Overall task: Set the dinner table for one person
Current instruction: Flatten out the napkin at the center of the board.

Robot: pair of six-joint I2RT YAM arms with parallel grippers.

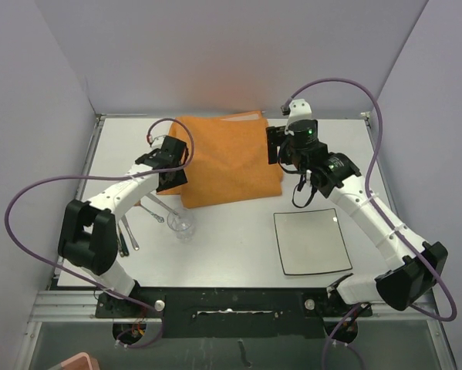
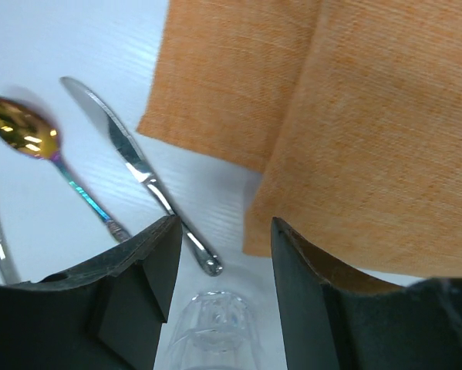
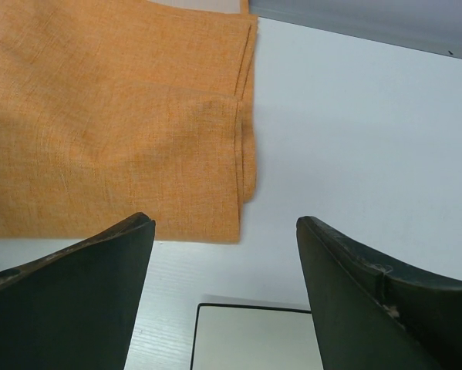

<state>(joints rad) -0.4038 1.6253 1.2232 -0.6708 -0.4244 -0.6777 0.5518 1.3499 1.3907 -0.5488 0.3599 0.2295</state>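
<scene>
Tabletop: the white tabletop [image 1: 238,239] fills the middle of the overhead frame.
Left claw: the left claw [image 2: 224,231] is spread and empty, at the lower-left corner of the orange cloth [image 1: 227,158].
Right claw: the right claw [image 3: 224,223] is spread wide and empty, at the cloth's right edge.
Plate: a square white plate [image 1: 311,240] sits lower right.
Cutlery: a knife [image 2: 138,166] and spoon [image 2: 30,135] lie left of the cloth, with a clear glass [image 1: 181,223] near them.
</scene>
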